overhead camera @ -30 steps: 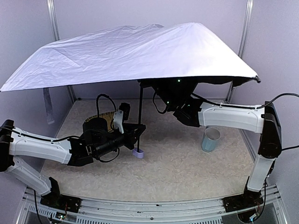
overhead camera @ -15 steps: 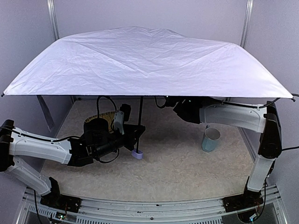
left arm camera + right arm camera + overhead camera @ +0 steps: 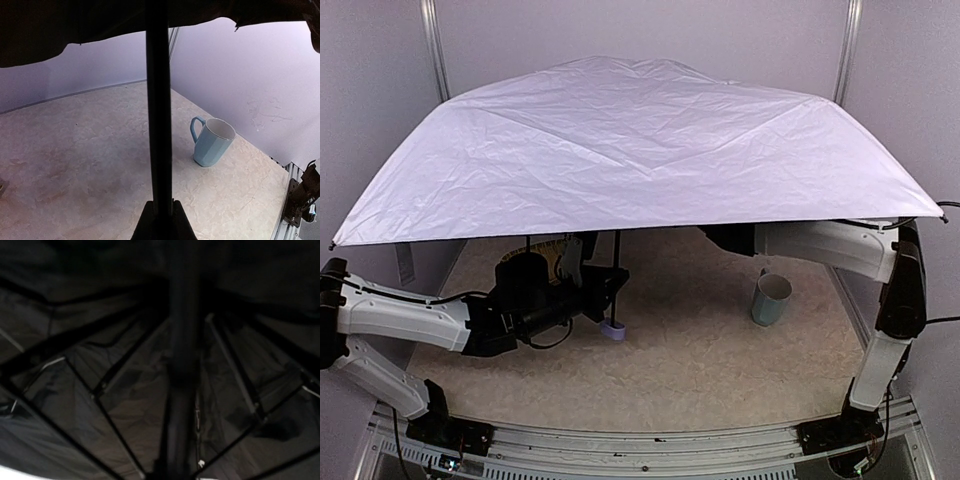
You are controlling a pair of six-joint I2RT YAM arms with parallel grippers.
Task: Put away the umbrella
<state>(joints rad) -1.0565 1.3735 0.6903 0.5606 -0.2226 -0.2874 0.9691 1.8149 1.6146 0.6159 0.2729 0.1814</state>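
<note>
Open umbrella (image 3: 630, 140) upright over worktop (image 3: 700, 360); left pincer (image 3: 607, 292) pinching shaft (image 3: 158, 100) low; right pincer beneath fabric, closed on shaft. Judgement: hold shaft plumb, draw runner down evenly

Umbrella (image 3: 630, 140) canopy crinkly matt cloth; cup (image 3: 212, 145) smooth, glossy.

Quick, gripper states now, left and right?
Left gripper: closed on the thin black shaft of the pale silver-lilac fabric umbrella.
Right gripper: beneath it, closed on the shaft.
</note>
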